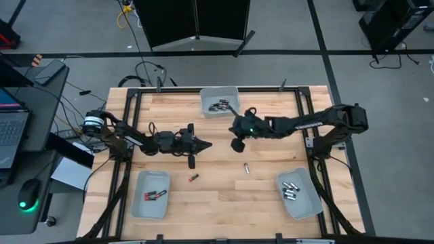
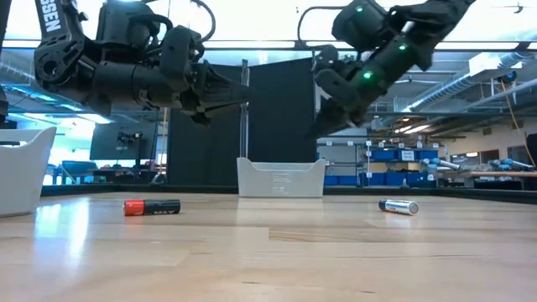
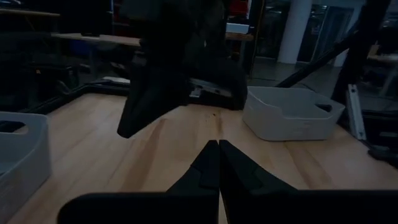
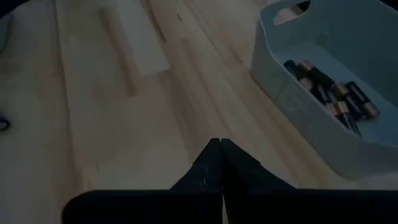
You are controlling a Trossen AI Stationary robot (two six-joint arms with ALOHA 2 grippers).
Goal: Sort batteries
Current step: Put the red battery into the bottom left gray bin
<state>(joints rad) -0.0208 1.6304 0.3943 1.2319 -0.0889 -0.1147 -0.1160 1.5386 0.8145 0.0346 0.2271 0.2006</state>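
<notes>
Two loose batteries lie on their sides on the wooden table: a red-and-black one (image 1: 193,177) (image 2: 152,206) and a silver-grey one (image 1: 247,167) (image 2: 398,206). My left gripper (image 1: 205,144) (image 3: 219,146) hovers shut above the table's middle, pointing toward the right edge, just beyond the red-and-black cell. My right gripper (image 1: 232,120) (image 4: 221,144) is shut and empty too, held above the table beside the far tray (image 1: 220,102) (image 4: 323,106), which holds several black batteries (image 4: 329,93).
The near-left tray (image 1: 150,194) holds red-and-black cells, and the near-right tray (image 1: 298,193) (image 3: 292,112) holds silver-grey ones. In the left wrist view the right arm's dark gripper (image 3: 174,62) hangs close ahead. Bare wood (image 1: 224,196) lies between the near trays.
</notes>
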